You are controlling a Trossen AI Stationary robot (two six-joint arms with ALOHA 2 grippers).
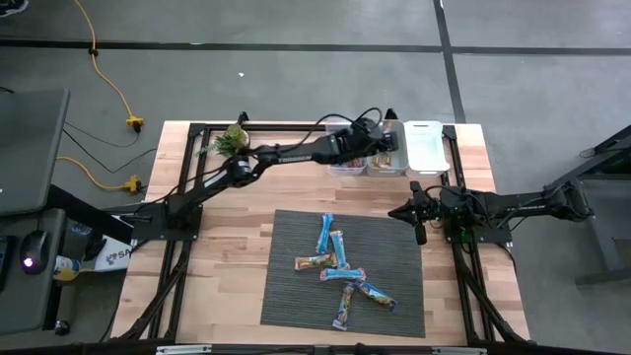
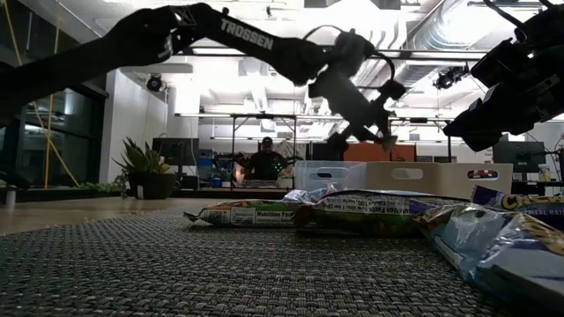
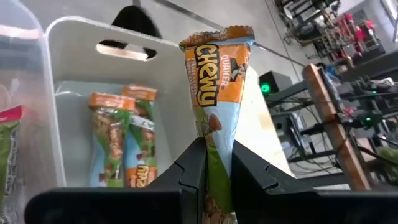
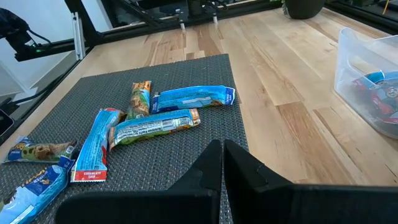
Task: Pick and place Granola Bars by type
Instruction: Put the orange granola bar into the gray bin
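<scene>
My left gripper point(image 1: 381, 141) reaches over the clear bins at the table's far edge, shut on a granola bar point(image 3: 214, 81) in an orange and light-blue wrapper. It hangs above the middle bin point(image 1: 386, 166), where two bars of the same look point(image 3: 118, 140) lie. The bin to its left point(image 1: 347, 164) holds green and red wrappers point(image 3: 7, 140). Several more bars point(image 1: 340, 266), mostly blue, lie on the dark woven mat point(image 1: 296, 296). My right gripper point(image 1: 418, 219) waits shut beside the mat's far right corner, touching nothing. My left gripper pinches one end of the bar point(image 3: 217, 158) between its two fingers point(image 3: 252, 171). The rest of the bar sticks out past the fingertips, along the line of the fingers. The gripper comes from the table's left, slanting a little downward. The bar is lifted clear, above the middle bin.
A third, whitish bin point(image 1: 426, 146) stands right of the other two. A potted plant point(image 1: 229, 141) sits at the far left of the table. In the low view a person point(image 2: 264, 163) sits in the room beyond the table.
</scene>
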